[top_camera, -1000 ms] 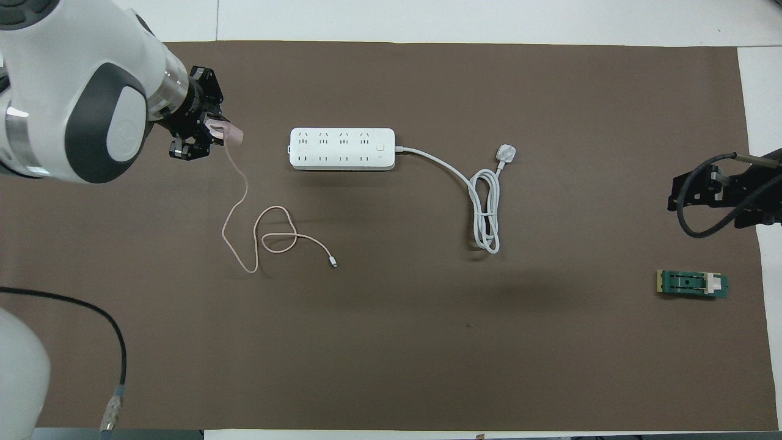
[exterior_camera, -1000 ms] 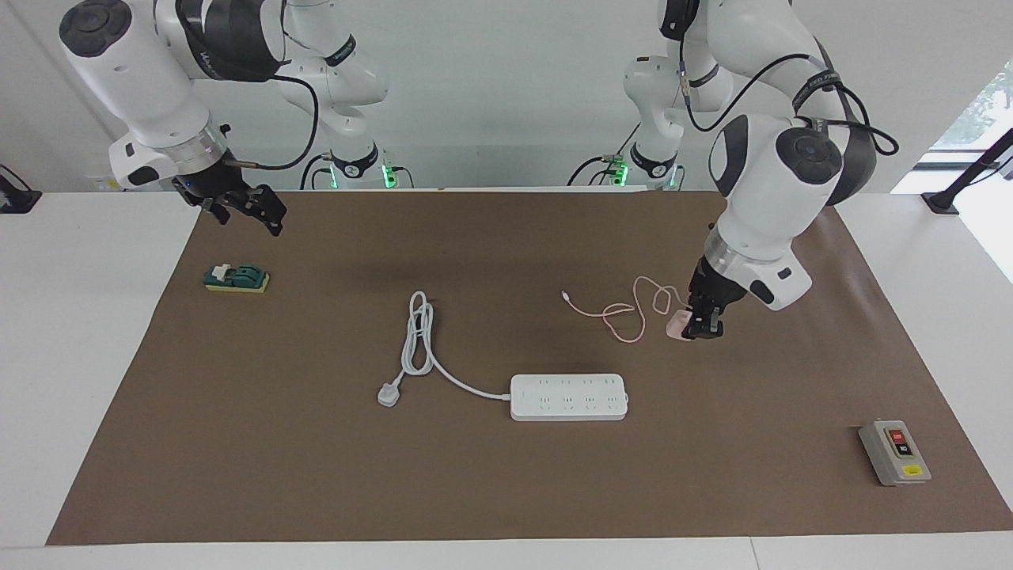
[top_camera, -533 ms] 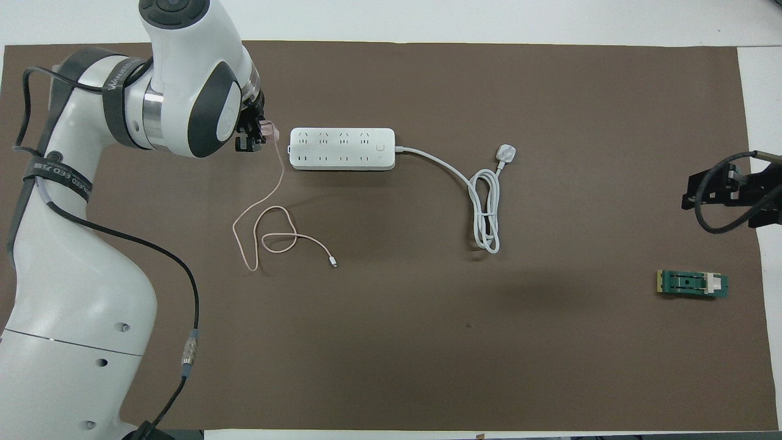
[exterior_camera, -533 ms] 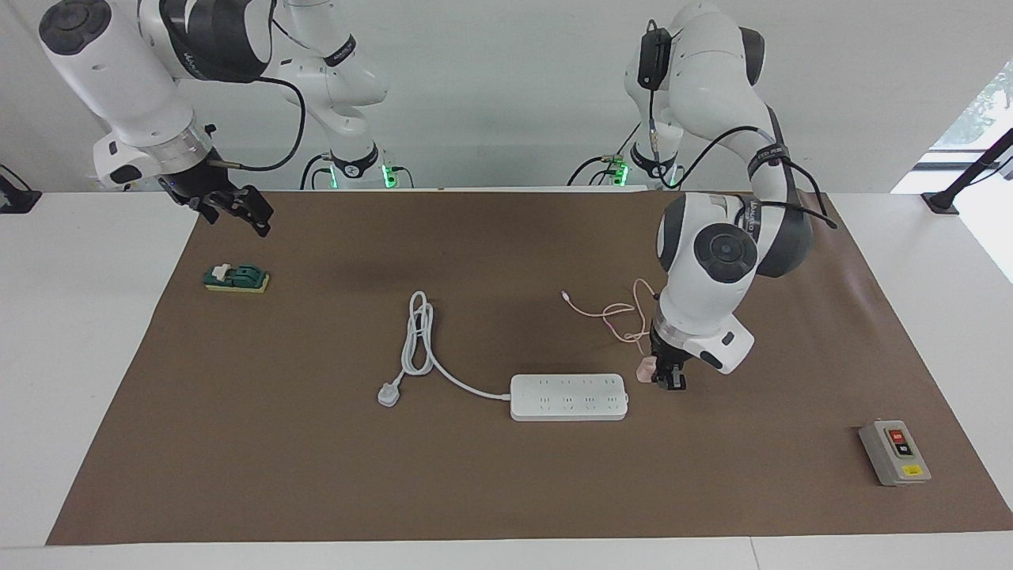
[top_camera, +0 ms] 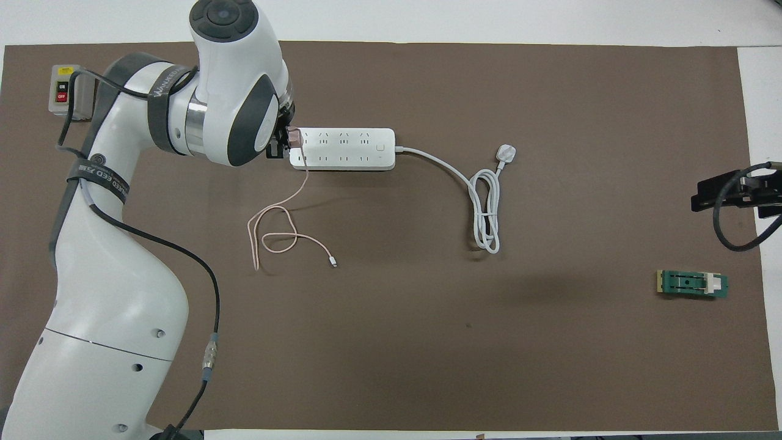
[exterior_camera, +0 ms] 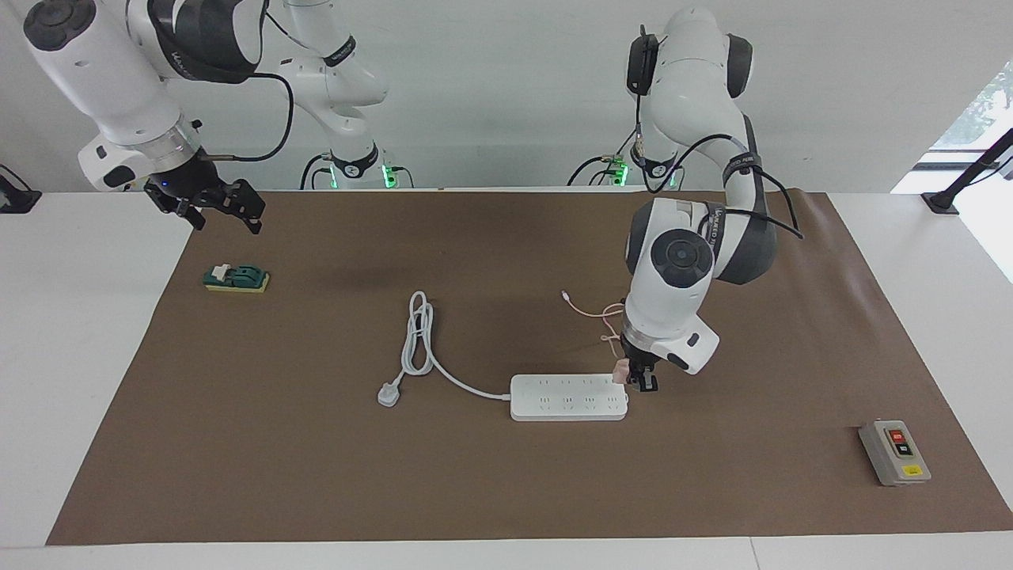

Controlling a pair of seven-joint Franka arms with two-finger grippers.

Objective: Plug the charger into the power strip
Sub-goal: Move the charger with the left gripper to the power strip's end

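Now the left gripper [exterior_camera: 638, 378], clamped on the charger [exterior_camera: 623, 367], hangs over the power strip's [exterior_camera: 568, 397] end; right gripper [exterior_camera: 221, 207] waits, fingers apart

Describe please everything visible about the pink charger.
The charger is a small pale pink cube, plastic by its look, gripped in the left pincer, which is shut on it, over the power strip's end toward the left arm. Whether it touches the strip is unclear. Its thin pink cable trails down to loops on the brown mat.

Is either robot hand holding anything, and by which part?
The left hand holds the pink charger by its cube body, over the power strip end. The right hand holds nothing.
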